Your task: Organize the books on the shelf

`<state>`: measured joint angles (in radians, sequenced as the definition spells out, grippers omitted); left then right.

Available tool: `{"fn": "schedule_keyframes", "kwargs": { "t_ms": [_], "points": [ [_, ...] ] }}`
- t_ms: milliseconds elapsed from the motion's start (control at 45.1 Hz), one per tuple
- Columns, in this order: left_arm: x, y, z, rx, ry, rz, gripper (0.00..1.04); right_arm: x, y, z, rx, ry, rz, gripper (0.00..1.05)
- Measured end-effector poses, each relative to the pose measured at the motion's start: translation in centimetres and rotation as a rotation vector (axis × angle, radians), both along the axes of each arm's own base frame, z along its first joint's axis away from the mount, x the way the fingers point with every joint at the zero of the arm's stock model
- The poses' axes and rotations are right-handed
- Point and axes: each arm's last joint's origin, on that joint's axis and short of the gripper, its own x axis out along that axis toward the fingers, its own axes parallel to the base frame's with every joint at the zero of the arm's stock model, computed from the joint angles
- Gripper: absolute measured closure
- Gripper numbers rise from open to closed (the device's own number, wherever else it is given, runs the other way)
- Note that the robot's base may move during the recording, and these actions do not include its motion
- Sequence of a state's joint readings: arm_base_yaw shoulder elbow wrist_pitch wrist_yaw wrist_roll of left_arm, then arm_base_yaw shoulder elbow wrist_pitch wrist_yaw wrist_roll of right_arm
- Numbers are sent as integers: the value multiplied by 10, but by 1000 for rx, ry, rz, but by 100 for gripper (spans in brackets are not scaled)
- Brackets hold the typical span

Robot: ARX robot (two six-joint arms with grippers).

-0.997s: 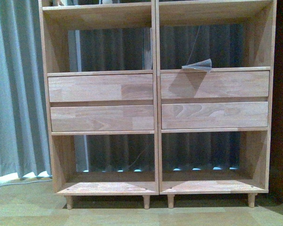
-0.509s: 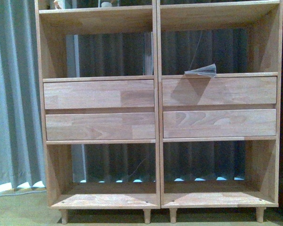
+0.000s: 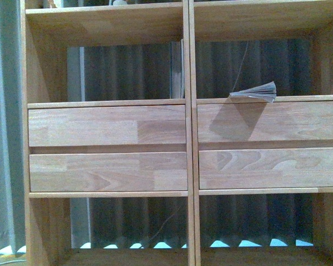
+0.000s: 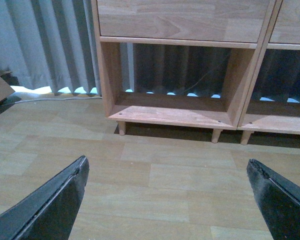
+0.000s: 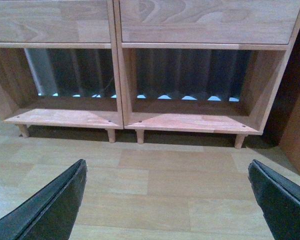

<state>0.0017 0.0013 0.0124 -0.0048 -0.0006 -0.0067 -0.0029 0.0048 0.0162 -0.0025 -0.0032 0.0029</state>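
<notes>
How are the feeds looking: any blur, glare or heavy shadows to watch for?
Front view: dim and soft; the book throws a shadow on the drawer front below; daylight glares under the curtain. Left wrist view: floor evenly lit, left claw a dark silhouette. Right wrist view: right claw likewise, deep shadow beneath the shelf.

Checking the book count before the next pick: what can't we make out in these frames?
1. Front view: the lying book in the right middle compartment shows only fanned pages; its cover is unreadable.
2. Front view: the slim upright thing at the centre divider is edge-on and dim; unclear whether it is a book.
3. Front view: objects on the top board are cut off by the frame edge.
4. Wrist views: only the bottom compartments and lower drawer fronts of the shelf show.
</notes>
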Motion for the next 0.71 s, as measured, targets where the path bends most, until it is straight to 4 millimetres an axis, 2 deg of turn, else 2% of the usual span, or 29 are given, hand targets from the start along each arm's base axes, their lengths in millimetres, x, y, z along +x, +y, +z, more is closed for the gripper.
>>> {"fn": "schedule_keyframes", "kwargs": {
  "t_ms": [709],
  "points": [
    [0,0,0,0,0,0,7,0,0,0,0,0,0,7]
  ]
}}
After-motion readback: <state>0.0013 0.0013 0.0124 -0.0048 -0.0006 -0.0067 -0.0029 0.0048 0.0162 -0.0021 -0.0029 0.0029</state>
